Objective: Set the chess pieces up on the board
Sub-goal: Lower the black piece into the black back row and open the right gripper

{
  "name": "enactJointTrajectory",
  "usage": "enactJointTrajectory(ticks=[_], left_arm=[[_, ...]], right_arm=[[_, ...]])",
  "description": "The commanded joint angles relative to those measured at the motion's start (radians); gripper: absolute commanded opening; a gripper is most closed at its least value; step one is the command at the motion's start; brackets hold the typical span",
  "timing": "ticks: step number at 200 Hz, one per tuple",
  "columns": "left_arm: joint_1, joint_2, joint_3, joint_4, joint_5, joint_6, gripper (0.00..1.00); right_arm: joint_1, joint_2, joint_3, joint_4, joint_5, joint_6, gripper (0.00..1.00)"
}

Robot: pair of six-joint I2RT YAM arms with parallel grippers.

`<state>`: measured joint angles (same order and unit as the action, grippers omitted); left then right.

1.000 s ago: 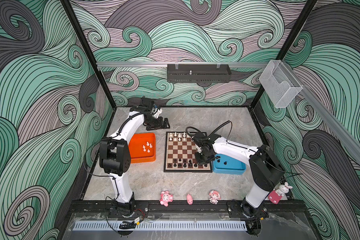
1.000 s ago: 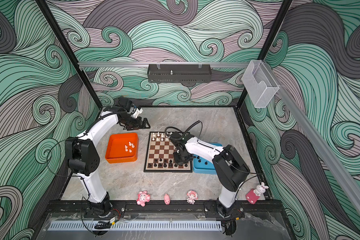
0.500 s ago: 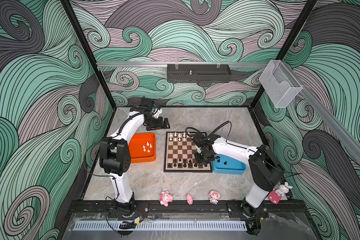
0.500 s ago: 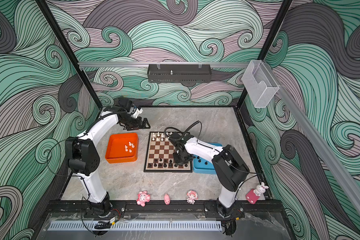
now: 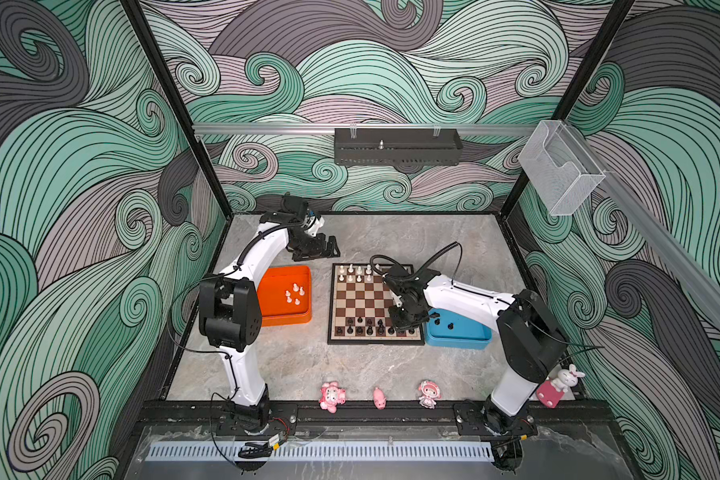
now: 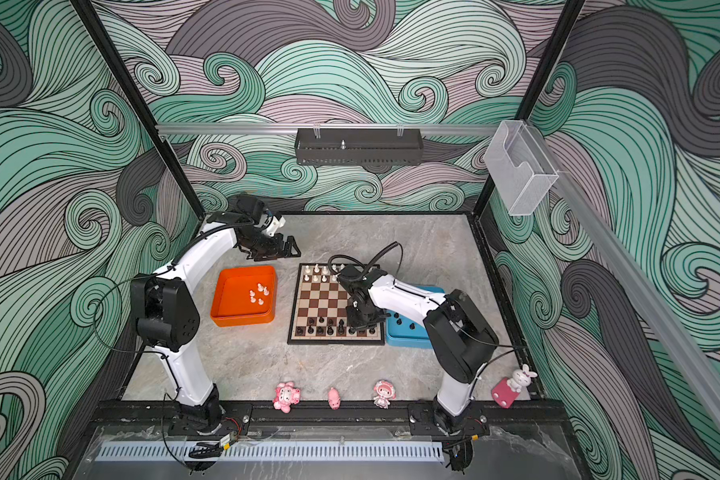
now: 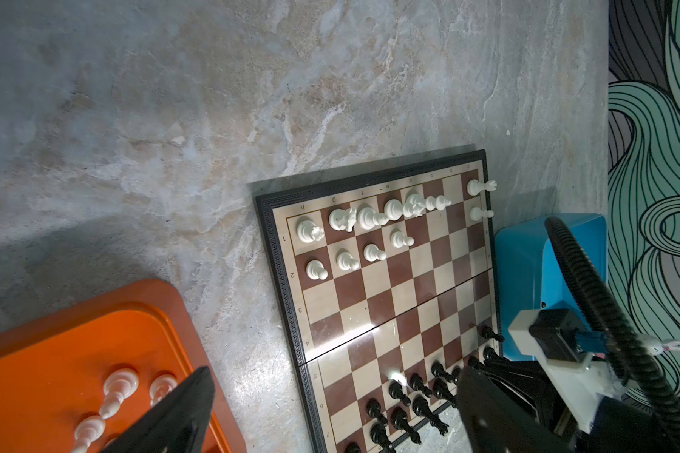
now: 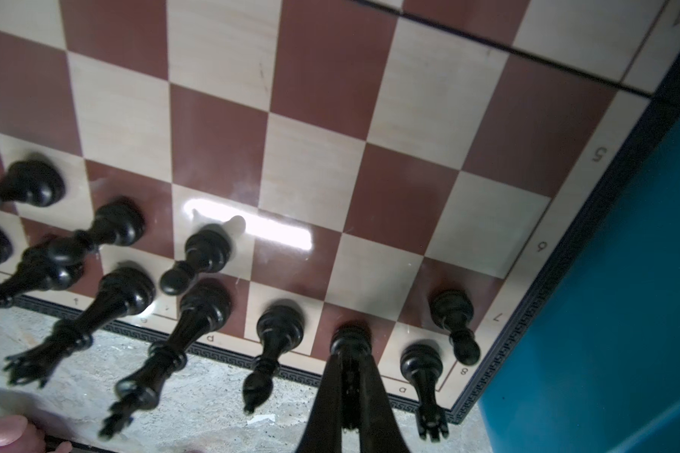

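Two tips of the right gripper (image 8: pixel 350 353) are clamped on a black piece (image 8: pixel 349 331) on the board (image 8: pixel 220 129), neighbours (image 8: pixel 279 325) close either side. Likely light, hard, slick and tippy: pinch low on the stem. Left gripper (image 5: pixel 333 248) gapes empty, white pieces (image 5: pixel 294 294) in the tray (image 5: pixel 285 320) just on the near side of it.

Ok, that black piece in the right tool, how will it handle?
The black piece looks like small plastic, so probably light and stiff. Glossy and slim, it may pivot in the right tool. Narrow base: likely tips if nudged.
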<state>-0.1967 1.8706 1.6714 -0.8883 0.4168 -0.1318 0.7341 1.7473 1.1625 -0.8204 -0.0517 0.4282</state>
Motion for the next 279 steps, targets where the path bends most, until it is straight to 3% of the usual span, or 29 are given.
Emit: enactJointTrajectory(ticks=[1,149,279], left_arm=[[0.006,0.017,0.006,0.002,0.021,-0.007,0.99],[0.007,0.019,0.007,0.000,0.022,-0.007,0.99],[0.007,0.023,0.005,0.000,0.022,-0.009,0.98]], right_arm=[[0.007,0.008,0.004,-0.029,0.024,0.013,0.07],[0.010,0.004,0.039,-0.029,0.021,0.012,0.17],[0.010,0.002,0.025,-0.032,0.034,0.012,0.18]])
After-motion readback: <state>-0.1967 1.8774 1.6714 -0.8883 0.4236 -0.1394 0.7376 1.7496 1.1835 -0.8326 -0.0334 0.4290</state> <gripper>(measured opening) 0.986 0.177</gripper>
